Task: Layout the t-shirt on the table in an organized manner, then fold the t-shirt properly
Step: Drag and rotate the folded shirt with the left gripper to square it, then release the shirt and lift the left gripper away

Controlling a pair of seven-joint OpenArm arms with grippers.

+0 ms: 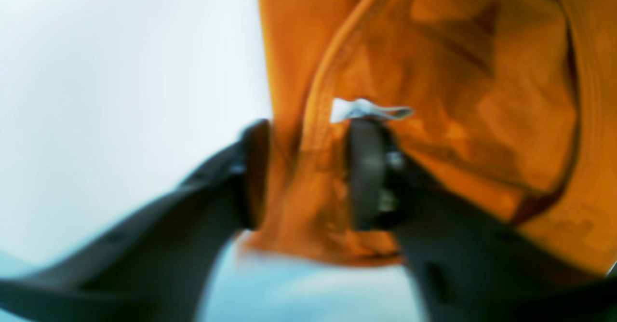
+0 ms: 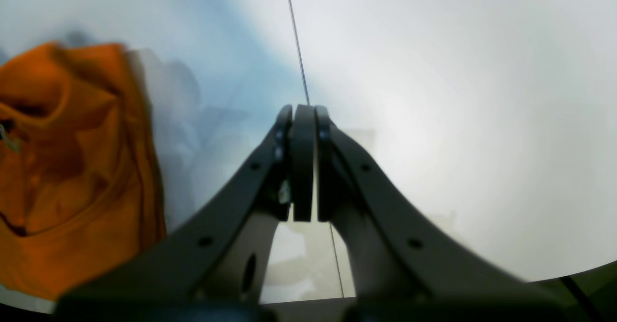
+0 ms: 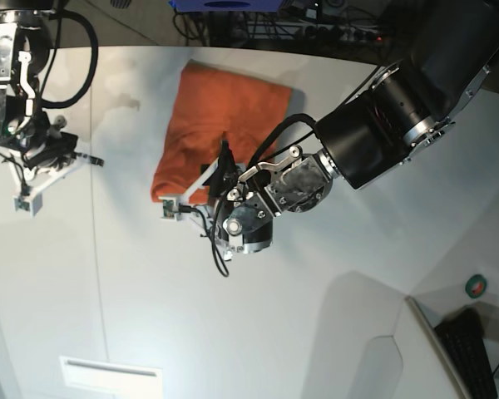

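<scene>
The orange t-shirt (image 3: 224, 116) lies bunched in a rough rectangle on the far middle of the white table (image 3: 333, 283). My left gripper (image 1: 311, 172) is partly open around a fold of the t-shirt (image 1: 462, 86) at the collar, just below the small white tag (image 1: 366, 110). In the base view this gripper (image 3: 224, 164) sits at the shirt's near edge. My right gripper (image 2: 303, 114) is shut and empty above the bare table (image 2: 458, 119), over the thin dark seam (image 2: 296, 42), with the t-shirt (image 2: 72, 167) off to its left. In the base view it (image 3: 87, 158) is at the far left.
A green tape roll (image 3: 476, 287) and a black keyboard (image 3: 474, 349) lie on a lower surface at the bottom right. Cables and a blue object (image 3: 224, 4) lie beyond the table's far edge. A white slot (image 3: 108, 374) sits at the near left.
</scene>
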